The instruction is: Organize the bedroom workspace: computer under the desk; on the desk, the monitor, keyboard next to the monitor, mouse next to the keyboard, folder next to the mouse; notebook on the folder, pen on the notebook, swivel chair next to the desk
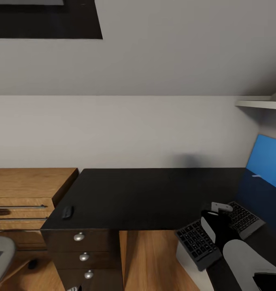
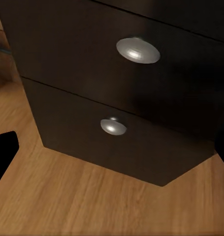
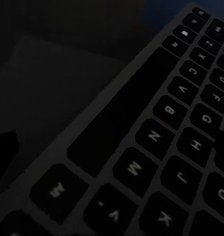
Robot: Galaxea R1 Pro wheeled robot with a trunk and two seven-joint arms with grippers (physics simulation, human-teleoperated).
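1. The long black worktop [image 1: 154,194] runs along the pale wall, its top mostly bare; three drawers with round silver knobs [image 1: 79,237] sit under its left end.
2. The small black mouse [image 1: 67,211] lies near the worktop's front left corner, well apart from everything else on it.
3. The dark keyboard [image 1: 219,234] is at the right front of the worktop, tilted and skewed, one end jutting out past the front edge over the wooden floor [image 1: 150,262].
4. The right pincer [image 1: 216,220] sits across the middle of the keyboard, its black wrist and grey forearm running off toward the lower right. It appears to have hold of the keyboard, but the fingertips are hidden, so I cannot tell how far apart they stand.
5. The right wrist view looks dimly along the keyboard [image 3: 156,147] at close range, letter keys readable.
6. The left wrist view faces the drawer fronts [image 2: 116,93], two silver knobs and floorboards beneath; whether the left pincer is spread or closed cannot be told.
7. A bright blue panel [image 1: 267,161] stands at the right end of the worktop.
8. A light wooden drawer cabinet [image 1: 28,190] stands just beside the worktop's left end.
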